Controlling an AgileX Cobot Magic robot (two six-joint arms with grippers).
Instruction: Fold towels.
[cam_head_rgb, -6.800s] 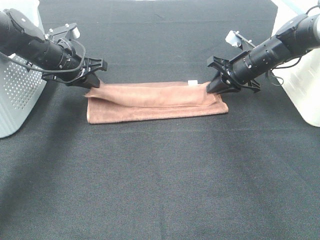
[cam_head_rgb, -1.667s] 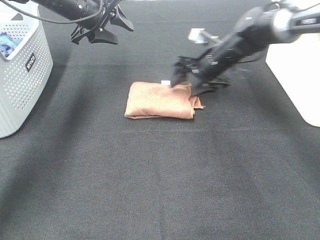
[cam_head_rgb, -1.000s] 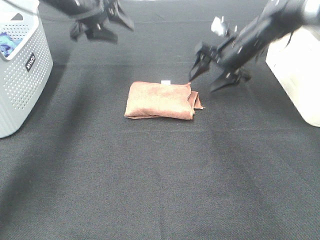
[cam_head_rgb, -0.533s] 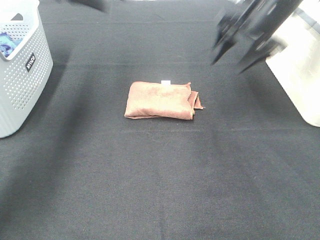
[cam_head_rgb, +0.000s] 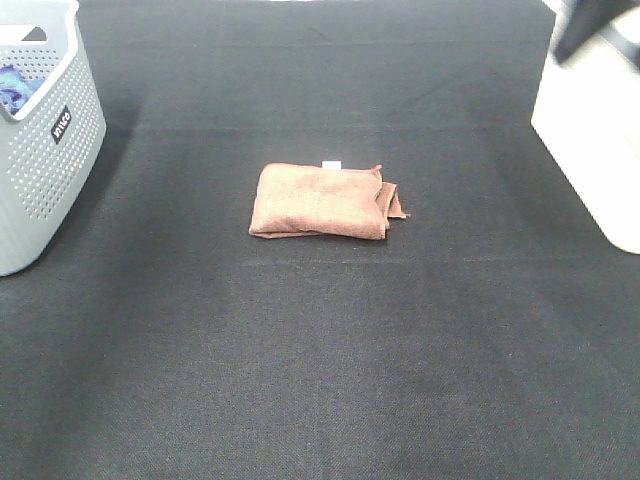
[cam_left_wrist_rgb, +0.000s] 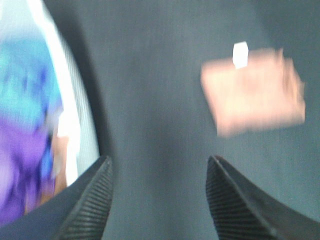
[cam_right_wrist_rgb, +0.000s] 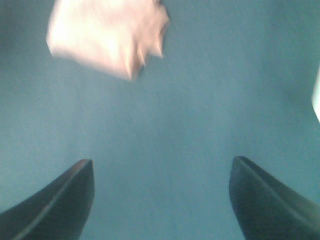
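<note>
At about nine to ten o'clock of the overhead view stands a white perforated basket (cam_head_rgb: 45, 150) with a small dark label on its side, and blue cloth (cam_head_rgb: 12, 85) shows inside it near the rim. The left wrist view catches the same basket's pale rim (cam_left_wrist_rgb: 70, 125) with blurred blue and purple fabric (cam_left_wrist_rgb: 25, 130) within it.

The left tool (cam_left_wrist_rgb: 157, 200) is released, its two ribbed black fingers (cam_left_wrist_rgb: 90, 200) spread wide with nothing but dark surface between them; it hangs well apart from the cloth.

Just above the centre of the black fabric-covered surface (cam_head_rgb: 320, 380) lies the towel (cam_head_rgb: 325, 201), a terracotta cloth folded into a compact rectangle. A small white tag (cam_head_rgb: 332, 164) sits on its twelve o'clock edge, and at its three o'clock end the layers stick out unevenly. Nothing touches it. In the left wrist view it appears as a blurred pinkish block (cam_left_wrist_rgb: 252, 97), and in the right wrist view as a pale blurred patch (cam_right_wrist_rgb: 107, 35).

The right tool (cam_right_wrist_rgb: 162, 200) is also released, fingers far apart over bare surface, clear of the towel. At two to three o'clock stands a white container (cam_head_rgb: 595, 140), with a dark blurred shape (cam_head_rgb: 590, 25) at the one o'clock corner.
</note>
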